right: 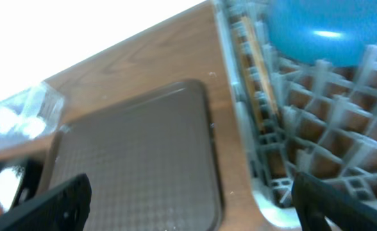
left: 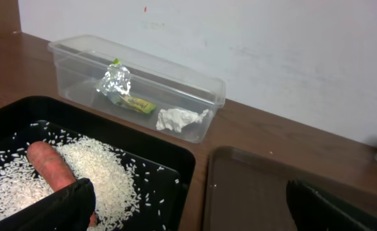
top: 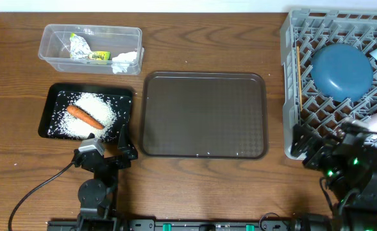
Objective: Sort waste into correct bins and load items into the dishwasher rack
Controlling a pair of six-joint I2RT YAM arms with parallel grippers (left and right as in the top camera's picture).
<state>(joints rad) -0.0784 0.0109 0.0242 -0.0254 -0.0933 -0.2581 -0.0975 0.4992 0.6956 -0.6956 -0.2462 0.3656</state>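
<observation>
The left fingers [left: 60, 206] stand wide apart and hold nothing. They are raised at the near right corner of the black tray [top: 47, 114], and in the wrist view one finger covers the near end of the carrot [top: 86, 117]. The carrot lies on a spread of rice [top: 102, 104] inside that tray.

Behind the black tray is the clear tub [top: 47, 40]. It holds the wrapper [top: 81, 46] at its middle and the tissue [top: 126, 60] at its right end, slightly apart.

The brown tray [top: 204, 115] lies on the surface [top: 195, 38] between the black tray and the rack [top: 291, 102].

The right fingers [right: 55, 202] are also spread wide and empty. They sit by the rack's near left corner, over the gap between rack and brown tray.

In the rack, the plate [top: 342, 69] rests on the grid and the chopsticks [top: 299, 77] lie along the left wall. Two pale items sit at the rack's right edge, cut off by the frame, and I cannot tell which is which.
</observation>
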